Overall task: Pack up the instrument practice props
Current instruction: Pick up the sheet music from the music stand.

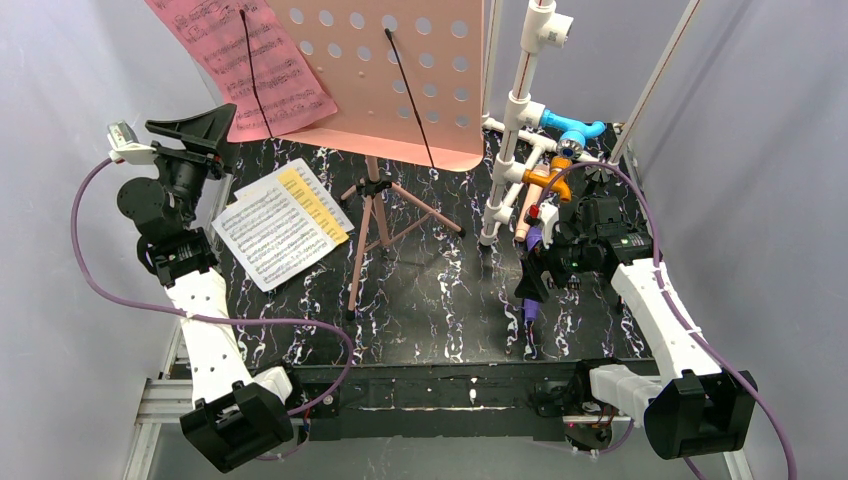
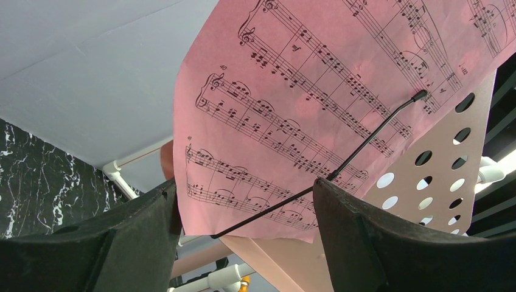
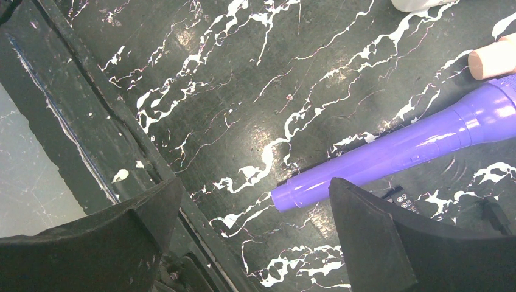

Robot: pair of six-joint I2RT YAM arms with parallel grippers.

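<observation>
L gripper (image 2: 243,185) part open, R gripper (image 3: 255,182) wide open, both empty. Sheet (image 2: 316,79) overhangs stand (image 2: 435,131) left edge: flimsy, tears easy; I'd pinch overhang.

Pink music pg (image 2: 316,91) w/ wire clip (image 2: 365,146)

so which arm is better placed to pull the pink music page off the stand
Left. The left gripper, open, is raised close to the pink page on the stand; the right gripper hangs open over the purple microphone on the table.
</observation>
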